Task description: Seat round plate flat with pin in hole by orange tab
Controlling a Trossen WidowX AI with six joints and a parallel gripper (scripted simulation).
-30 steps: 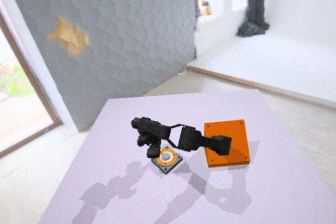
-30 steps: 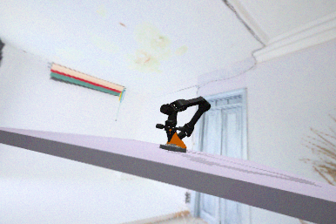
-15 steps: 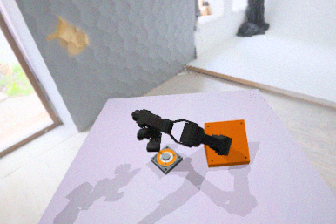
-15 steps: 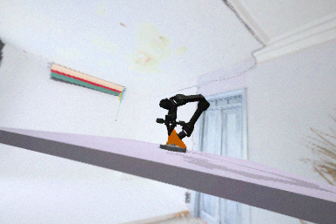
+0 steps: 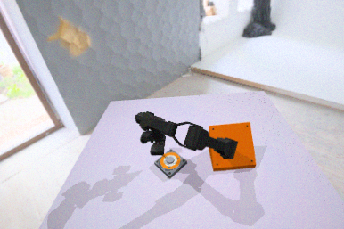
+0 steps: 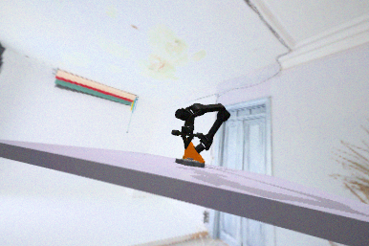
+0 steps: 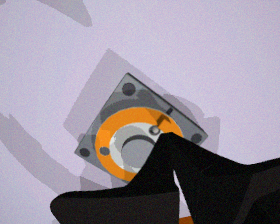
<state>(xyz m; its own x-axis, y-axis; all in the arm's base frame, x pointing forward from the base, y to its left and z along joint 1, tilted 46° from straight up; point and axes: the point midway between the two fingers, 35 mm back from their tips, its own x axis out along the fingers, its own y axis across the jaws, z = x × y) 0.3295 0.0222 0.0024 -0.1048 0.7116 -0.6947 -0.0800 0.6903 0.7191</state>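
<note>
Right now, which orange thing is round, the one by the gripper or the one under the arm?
The round one is the plate, a ring on the small grey base beside the gripper. The other orange thing, the mount under the arm, is square.

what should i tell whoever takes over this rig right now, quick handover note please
Gripper: shut, holding nothing. In the wrist view its closed tip lies over the orange plate's inner edge; whether it touches the plate cannot be told.
Plate: round, orange, on the post of the grey square base, which sits on the table beside the orange mount of the arm.
Done: cannot confirm that the plate is seated; a small dark mark near its upper right may be the pin or the hole, too small to tell.
Left: check that the pin is in the hole by the tab and the plate lies flat, turn it if needed, then lift the gripper well off.
</note>
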